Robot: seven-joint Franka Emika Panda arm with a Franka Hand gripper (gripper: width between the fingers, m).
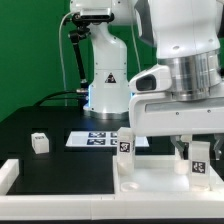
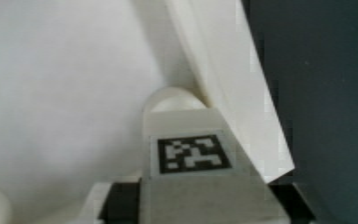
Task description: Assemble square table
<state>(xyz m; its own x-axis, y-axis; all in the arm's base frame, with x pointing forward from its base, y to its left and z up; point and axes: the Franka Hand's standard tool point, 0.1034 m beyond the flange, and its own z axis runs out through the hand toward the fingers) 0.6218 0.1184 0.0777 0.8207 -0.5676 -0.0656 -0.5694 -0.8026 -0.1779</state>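
The square table's white panel (image 1: 150, 188) lies rim-up at the front of the black table. In the wrist view its recessed face (image 2: 69, 100) and its rim (image 2: 224, 70) fill most of the picture. One white leg (image 1: 126, 143) with a marker tag stands upright on the panel's far corner. My gripper (image 1: 200, 160) is shut on a second tagged leg (image 1: 200, 166) and holds it upright over the panel's corner on the exterior view's right. In the wrist view that leg (image 2: 197, 150) sits between my dark fingers (image 2: 126, 200), its tip close to the rim. A third leg (image 1: 40, 142) lies loose on the table.
The marker board (image 1: 97, 140) lies flat behind the panel, in front of the arm's base (image 1: 107, 90). A long white bar (image 1: 10, 176) edges the black surface on the exterior view's left. Black table shows beside the panel's rim (image 2: 327, 80).
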